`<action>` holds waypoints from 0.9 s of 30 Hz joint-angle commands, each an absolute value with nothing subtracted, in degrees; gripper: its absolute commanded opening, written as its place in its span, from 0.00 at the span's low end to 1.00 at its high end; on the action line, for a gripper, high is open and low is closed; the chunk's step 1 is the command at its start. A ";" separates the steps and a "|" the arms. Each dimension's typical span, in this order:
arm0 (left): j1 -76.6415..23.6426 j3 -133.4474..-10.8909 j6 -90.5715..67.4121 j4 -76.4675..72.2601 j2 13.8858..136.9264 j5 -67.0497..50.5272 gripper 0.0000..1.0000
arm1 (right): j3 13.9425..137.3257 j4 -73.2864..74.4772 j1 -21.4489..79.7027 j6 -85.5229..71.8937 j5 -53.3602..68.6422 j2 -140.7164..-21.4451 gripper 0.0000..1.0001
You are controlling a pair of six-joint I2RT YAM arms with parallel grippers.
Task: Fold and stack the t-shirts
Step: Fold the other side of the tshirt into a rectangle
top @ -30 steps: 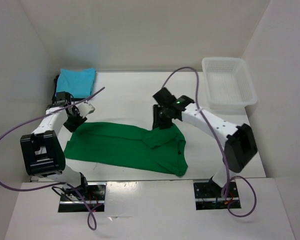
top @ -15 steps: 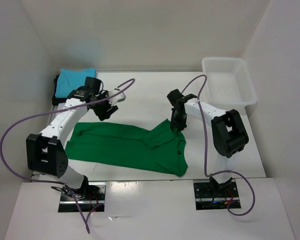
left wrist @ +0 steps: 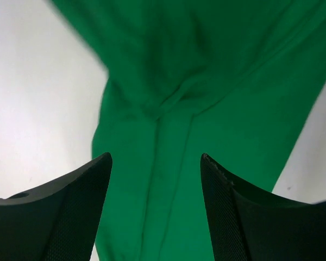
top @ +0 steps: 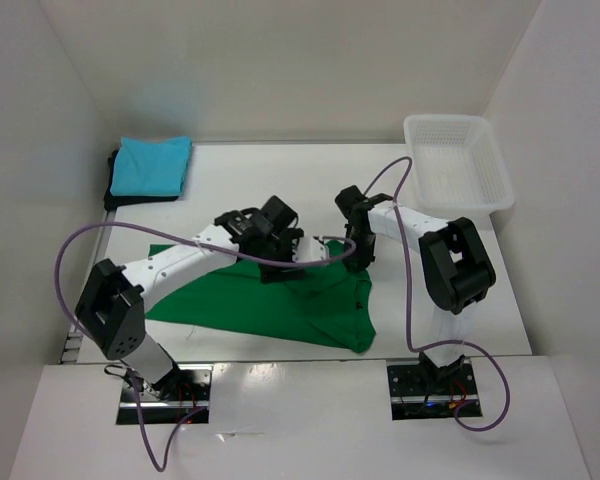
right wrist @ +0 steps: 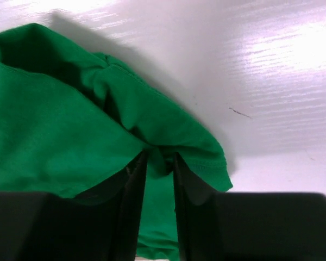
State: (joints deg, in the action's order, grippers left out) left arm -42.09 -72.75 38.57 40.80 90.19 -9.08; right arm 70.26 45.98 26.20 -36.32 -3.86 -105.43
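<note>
The green t-shirt (top: 280, 310) lies across the near half of the table (top: 280, 190), its long axis running left to right. The right gripper (right wrist: 158, 157) pinches a fold at its far right edge. The left gripper (left wrist: 155, 163), open and empty, hangs directly over the shirt's middle, nearer the loose cloth.

Green t-shirt (top: 280, 300) lies spread but rumpled mid-table (top: 280, 185), toward the front, its upper right edge bunched up in a ridge. Turquoise t-shirt (top: 152, 165), folded square, sits atop the black t-shirt (top: 111, 195), far left corner.
</note>
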 commanded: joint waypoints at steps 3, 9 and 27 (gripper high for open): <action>-47.28 -74.44 37.71 37.63 93.16 -7.30 0.74 | 71.89 43.42 25.84 -37.18 -4.22 -106.00 0.30; -50.88 -73.83 37.09 34.37 95.53 -7.29 0.75 | 72.42 43.42 25.84 -36.65 -4.22 -107.22 0.22; -54.58 -67.42 38.85 23.29 101.69 -7.21 0.67 | 72.95 45.00 25.84 -35.60 -4.75 -105.03 0.16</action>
State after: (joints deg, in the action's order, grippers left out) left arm -54.43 -68.34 37.69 26.37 101.30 -7.25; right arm 70.96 45.04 26.20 -36.16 -3.88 -106.65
